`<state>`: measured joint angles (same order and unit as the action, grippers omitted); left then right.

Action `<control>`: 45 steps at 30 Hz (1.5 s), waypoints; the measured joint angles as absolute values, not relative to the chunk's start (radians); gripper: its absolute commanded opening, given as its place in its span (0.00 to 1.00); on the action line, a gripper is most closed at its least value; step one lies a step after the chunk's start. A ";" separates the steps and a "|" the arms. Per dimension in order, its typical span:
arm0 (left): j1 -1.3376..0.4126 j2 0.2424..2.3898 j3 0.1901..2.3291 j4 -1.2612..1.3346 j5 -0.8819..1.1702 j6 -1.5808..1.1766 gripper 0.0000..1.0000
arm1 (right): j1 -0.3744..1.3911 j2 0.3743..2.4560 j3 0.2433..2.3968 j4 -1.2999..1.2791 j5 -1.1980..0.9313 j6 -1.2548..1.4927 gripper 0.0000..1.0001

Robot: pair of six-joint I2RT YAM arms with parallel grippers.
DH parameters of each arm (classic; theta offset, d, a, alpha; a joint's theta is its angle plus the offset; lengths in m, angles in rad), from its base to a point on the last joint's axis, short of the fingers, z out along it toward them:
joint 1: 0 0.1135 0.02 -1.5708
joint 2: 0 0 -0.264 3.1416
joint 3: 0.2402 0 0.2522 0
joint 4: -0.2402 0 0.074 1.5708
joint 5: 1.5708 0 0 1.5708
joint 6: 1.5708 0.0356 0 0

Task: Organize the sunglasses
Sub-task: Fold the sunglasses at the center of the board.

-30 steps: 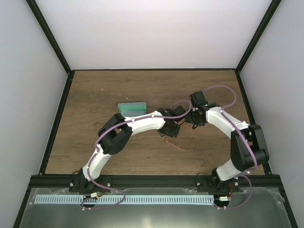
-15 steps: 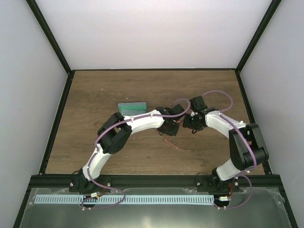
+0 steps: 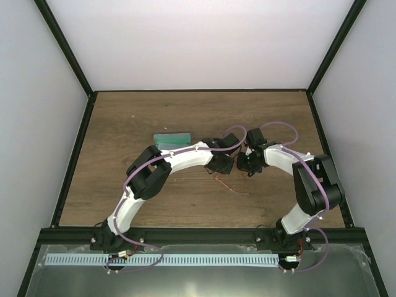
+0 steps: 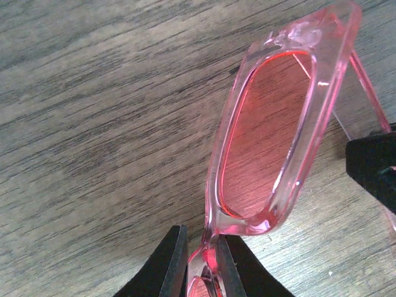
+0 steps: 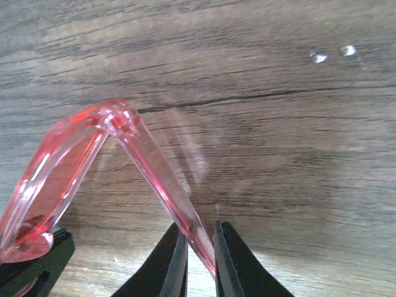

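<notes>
The sunglasses (image 4: 266,136) are translucent red and held just above the wooden table, one lens filling the left wrist view. My left gripper (image 4: 201,263) is shut on their bridge beside that lens. In the right wrist view one slim red arm (image 5: 158,179) runs down from the hinge into my right gripper (image 5: 201,260), which is shut on it. From above, the left gripper (image 3: 221,166) and right gripper (image 3: 247,166) sit close together at mid-table. The glasses' other thin arm (image 3: 230,189) pokes out toward the near edge.
A grey-green oblong case (image 3: 172,140) lies on the table (image 3: 124,124) just behind the left forearm. Black frame rails (image 3: 74,154) edge the table at left and right, with white walls beyond. The right gripper's black finger (image 4: 371,167) shows at the left wrist view's right edge.
The right gripper has moved left toward the left gripper and closed on the glasses' arm. The left gripper has kept its hold on the bridge, shifting slightly.
</notes>
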<state>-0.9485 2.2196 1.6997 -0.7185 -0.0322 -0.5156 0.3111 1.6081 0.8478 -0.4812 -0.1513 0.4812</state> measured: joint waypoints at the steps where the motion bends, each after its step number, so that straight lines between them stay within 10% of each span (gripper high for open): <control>1: -0.947 2.220 1.700 -0.713 -0.030 -0.516 0.12 | 0.311 1.609 0.848 -0.482 -0.162 0.485 0.11; 10: -0.947 2.222 1.699 -0.707 0.005 -0.517 0.16 | 0.314 1.632 0.861 -0.479 -0.231 0.552 0.11; 23: -0.947 2.154 1.577 -0.626 0.157 -0.541 0.49 | 0.340 1.681 0.913 -0.496 -0.258 0.624 0.11; 32: -0.947 2.107 1.542 -0.667 0.161 -0.545 0.99 | 0.387 1.691 0.943 -0.533 -0.175 0.645 0.18; 45: -0.968 2.017 1.540 -0.715 0.080 -0.440 0.96 | 0.408 1.604 0.947 -0.577 -0.100 0.635 0.40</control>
<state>-0.9680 2.0167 1.5402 -0.7151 0.0799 -0.4404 0.4076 1.6039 0.9470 -0.5774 -0.0998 0.6353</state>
